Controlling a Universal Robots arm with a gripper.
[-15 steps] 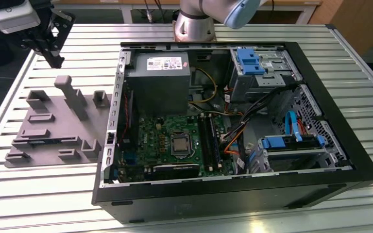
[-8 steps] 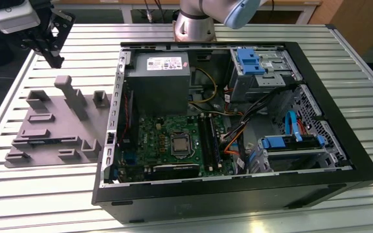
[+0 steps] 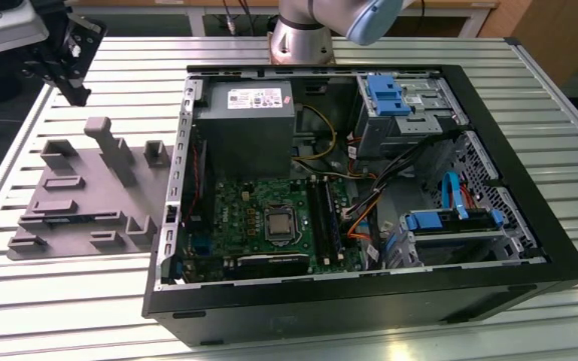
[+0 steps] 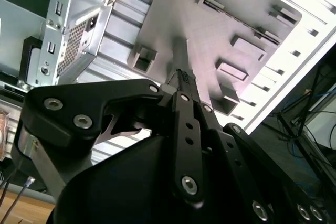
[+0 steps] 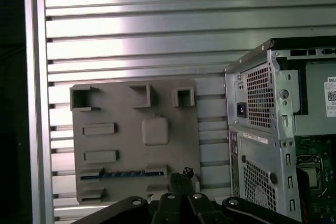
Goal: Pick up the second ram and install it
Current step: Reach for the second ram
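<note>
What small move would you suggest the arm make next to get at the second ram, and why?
Probably shift the gripper sideways over the second ram, opening it on the way. In the first wrist view the blue stick lies in a slot of the grey fixture, and the gripper, seemingly shut and empty, sits off its end, not above it.

One open case (image 3: 369,301) sits on the surface (image 3: 148,53), holding one motherboard (image 3: 259,203), one power supply (image 3: 249,124) and two blue brackets (image 3: 384,94) (image 3: 439,220). One grey tray (image 3: 78,188) by the surface's edge carries one ram (image 5: 123,173). One tool (image 3: 78,98) hangs near the tray.
</note>
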